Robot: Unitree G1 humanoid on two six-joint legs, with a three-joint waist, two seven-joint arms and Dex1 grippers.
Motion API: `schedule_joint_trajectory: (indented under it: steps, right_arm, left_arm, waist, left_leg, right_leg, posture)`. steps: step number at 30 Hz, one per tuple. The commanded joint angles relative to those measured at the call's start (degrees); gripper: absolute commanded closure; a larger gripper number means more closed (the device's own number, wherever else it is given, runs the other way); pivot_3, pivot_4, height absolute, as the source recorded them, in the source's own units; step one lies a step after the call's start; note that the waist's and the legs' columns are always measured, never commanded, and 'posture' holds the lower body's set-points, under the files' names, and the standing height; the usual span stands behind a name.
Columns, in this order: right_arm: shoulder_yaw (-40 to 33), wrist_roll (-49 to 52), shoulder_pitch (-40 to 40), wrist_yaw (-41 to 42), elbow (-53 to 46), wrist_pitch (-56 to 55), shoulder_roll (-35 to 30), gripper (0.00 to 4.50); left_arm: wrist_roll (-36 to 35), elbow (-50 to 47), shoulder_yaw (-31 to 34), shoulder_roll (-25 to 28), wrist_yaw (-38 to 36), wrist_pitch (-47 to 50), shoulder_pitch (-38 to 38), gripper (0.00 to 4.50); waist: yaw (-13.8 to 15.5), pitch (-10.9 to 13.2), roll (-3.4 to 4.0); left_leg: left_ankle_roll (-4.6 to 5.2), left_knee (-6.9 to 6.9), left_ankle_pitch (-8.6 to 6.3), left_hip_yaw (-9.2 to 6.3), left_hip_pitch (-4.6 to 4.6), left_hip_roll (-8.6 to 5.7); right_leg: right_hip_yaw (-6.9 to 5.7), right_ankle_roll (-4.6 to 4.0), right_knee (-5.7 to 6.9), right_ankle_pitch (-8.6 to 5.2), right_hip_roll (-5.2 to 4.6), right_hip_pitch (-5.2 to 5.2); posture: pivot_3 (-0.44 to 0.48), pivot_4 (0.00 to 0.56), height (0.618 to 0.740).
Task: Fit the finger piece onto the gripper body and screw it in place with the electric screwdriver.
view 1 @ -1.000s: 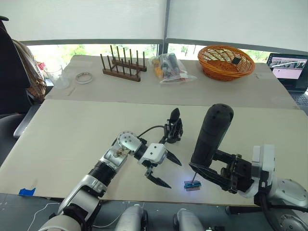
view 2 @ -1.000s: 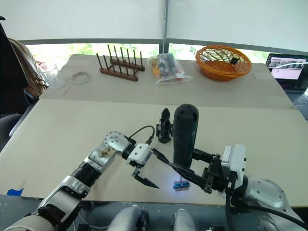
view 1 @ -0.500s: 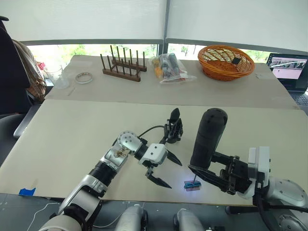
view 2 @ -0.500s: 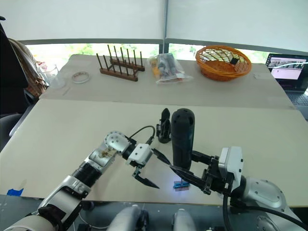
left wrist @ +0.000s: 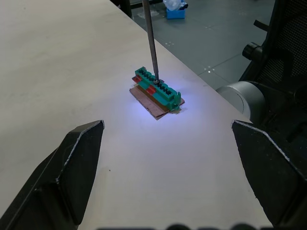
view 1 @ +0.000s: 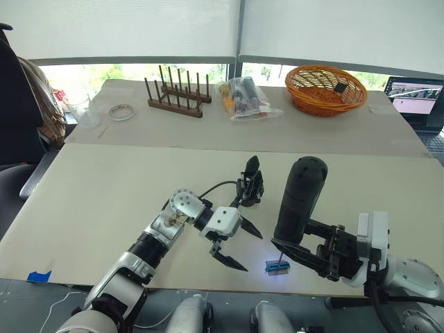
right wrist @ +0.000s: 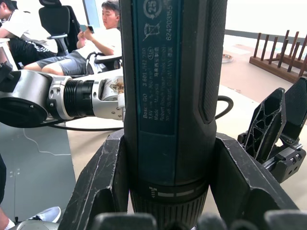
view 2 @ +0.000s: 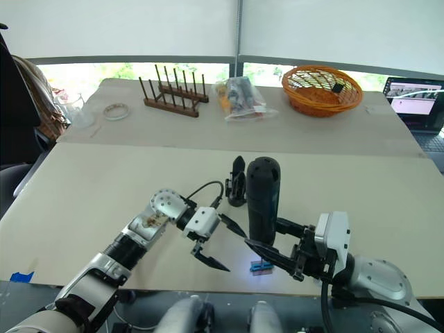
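Right gripper (view 1: 305, 251) clamps upright electric screwdriver (view 1: 297, 200); left gripper (view 1: 236, 248) spread, empty.

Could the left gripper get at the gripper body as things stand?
Probably yes. The left gripper is open and holds nothing, and the gripper body stands just beyond it with bare table between; the electric screwdriver stands off to one side.

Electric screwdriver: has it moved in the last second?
Yes. The electric screwdriver tipped more upright, its rounded top swinging left, away from the laptop; bit stays on the green block.
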Motion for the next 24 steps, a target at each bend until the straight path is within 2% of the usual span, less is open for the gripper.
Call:
schedule_joint_trajectory:
  steps: [1, 24]
  right_arm:
    - [-0.9, 0.6, -0.2, 0.5, -1.7, -2.5, 0.1, 2.57]
    - [-1.3, 0.1, -0.3, 1.4, -0.1, -3.0, -0.1, 2.57]
  left_arm:
    - [-0.6, -1.7, 0.1, -0.4, 0.0, -0.3, -0.4, 0.0]
    - [-0.7, -1.6, 0.3, -0.4, 0.1, 0.0, -0.6, 0.0]
  waist:
    - [0.0, 0.0, 0.0]
    - [0.0, 0.0, 0.0]
  left_leg:
    - [0.0, 0.0, 0.0, 0.0, 0.0, 0.0]
    - [0.0, -0.01, 0.0, 0.0, 0.02, 0.0]
  right_leg:
    - [0.0, 0.0, 0.0, 0.0, 0.0, 0.0]
    - [0.0, 0.0, 0.0, 0.0, -0.01, 0.01]
  posture:
    - [0.0, 0.15, 0.74]
    - [0.0, 0.15, 0.74]
